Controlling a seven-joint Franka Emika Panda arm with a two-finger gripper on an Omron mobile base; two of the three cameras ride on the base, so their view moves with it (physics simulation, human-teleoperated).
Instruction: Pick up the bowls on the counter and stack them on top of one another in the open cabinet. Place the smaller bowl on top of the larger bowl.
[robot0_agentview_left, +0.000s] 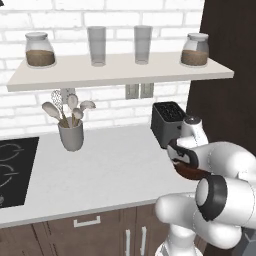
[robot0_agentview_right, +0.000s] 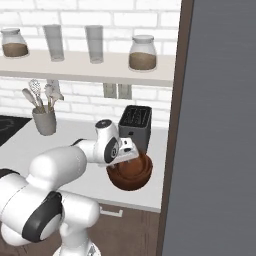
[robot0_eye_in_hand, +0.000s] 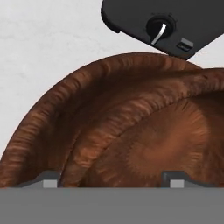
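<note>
1. The two-finger gripper (robot0_eye_in_hand: 111, 180) is seen with its dark fingertips (robot0_eye_in_hand: 49, 180) set wide apart, just above the nested bowls; whether the tips touch the wood cannot be told, and nothing is clamped between them.
2. Two bowls are counted: the smaller glossy reddish-brown wooden bowl (robot0_eye_in_hand: 162, 140) is seated inside the larger, deeper reddish-brown wooden bowl (robot0_eye_in_hand: 57, 113), whose grained rim curves around it.
3. In the right base view the larger bowl (robot0_agentview_right: 130, 176) is seen on the pale grey-white counter (robot0_agentview_right: 75, 137), near its front edge, just in front of a black boxy toaster (robot0_agentview_right: 135, 122).
4. A grey cup of pale utensils (robot0_agentview_left: 71, 131) is placed farther left on the counter, well apart from the bowls.
5. On the pale wall shelf (robot0_agentview_left: 120, 72), two lidded glass jars (robot0_agentview_left: 40, 50) of brown filling and two clear glass tumblers (robot0_agentview_left: 97, 46) are counted.
6. A black stove top (robot0_agentview_left: 12, 170) is set into the counter at far left.
</note>
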